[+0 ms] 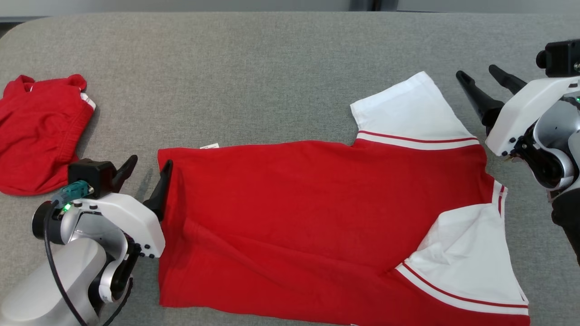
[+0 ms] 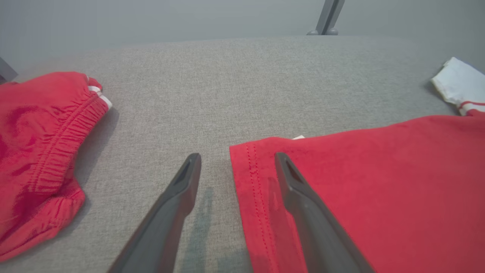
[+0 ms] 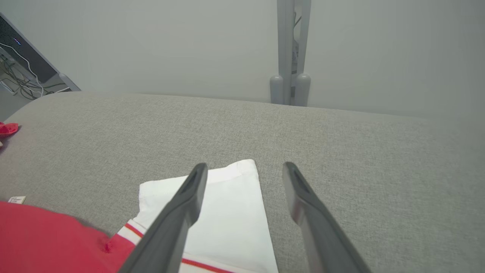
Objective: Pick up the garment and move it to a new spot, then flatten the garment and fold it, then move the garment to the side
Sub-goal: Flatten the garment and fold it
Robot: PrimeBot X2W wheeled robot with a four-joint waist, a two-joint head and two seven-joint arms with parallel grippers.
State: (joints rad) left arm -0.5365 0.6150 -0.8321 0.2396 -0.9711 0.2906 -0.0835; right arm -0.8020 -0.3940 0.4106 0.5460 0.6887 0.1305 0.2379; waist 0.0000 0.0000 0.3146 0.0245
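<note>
the garment, a red shirt with white sleeves, lies spread over the middle and right of the grey padded surface, its hem toward the left and its lower side running to the near edge. it looks mostly flattened, though the near sleeve is creased and lapped partly onto the red body, while the far sleeve lies flat, pointing toward the far edge. the left gripper stands wide open, holding nothing, right at the hem's far corner: in the left wrist view one finger lies over the stitched hem and the other over bare surface, so the jaws straddle the cloth edge, probably so as to pinch that corner for a fold; whether the finger touches the cloth i cannot tell. the right gripper is also wide open and empty, raised near the right edge just beyond the far sleeve, and its wrist view looks down across that sleeve's outer edge, which suggests it is lined up for the matching hold on the shoulder end. a small white label peeks out at the hem. a separate pair of red shorts sits bunched by the left edge, well apart from the shirt, out of the working area.
</note>
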